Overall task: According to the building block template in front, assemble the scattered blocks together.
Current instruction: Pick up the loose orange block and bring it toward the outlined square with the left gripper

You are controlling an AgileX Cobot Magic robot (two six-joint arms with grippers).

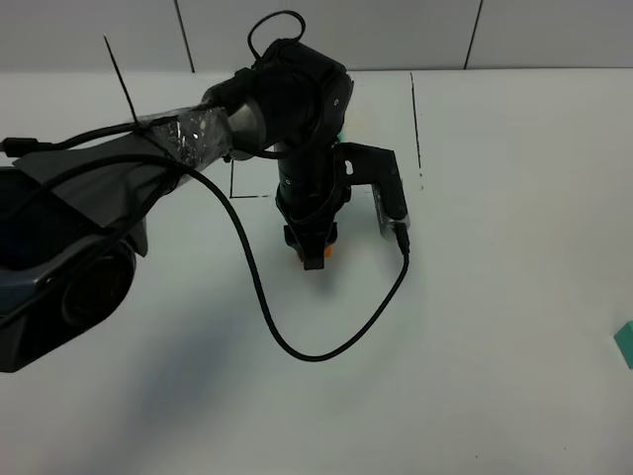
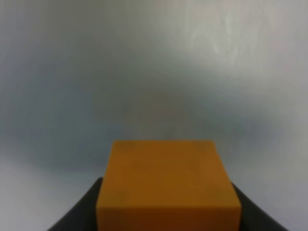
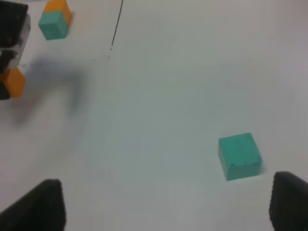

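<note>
My left gripper [image 1: 315, 249] reaches to the middle of the table and is shut on the orange cube [image 1: 316, 260], which fills the bottom of the left wrist view [image 2: 166, 185] between the dark fingers [image 2: 79, 214]. It also shows in the right wrist view [image 3: 14, 82]. The teal-green cube [image 3: 239, 156] lies alone on the table, at the right edge of the high view [image 1: 625, 344]. My right gripper [image 3: 166, 211] is open and empty, hovering near the teal cube. The template pair [image 3: 54, 19] stands behind the left gripper; the arm hides most of it in the high view.
Black drawn lines [image 1: 416, 119] mark the white table [image 1: 495, 297]. The left arm's cable [image 1: 297, 346] loops over the table in front of the gripper. The left arm's base [image 1: 59, 267] fills the left side.
</note>
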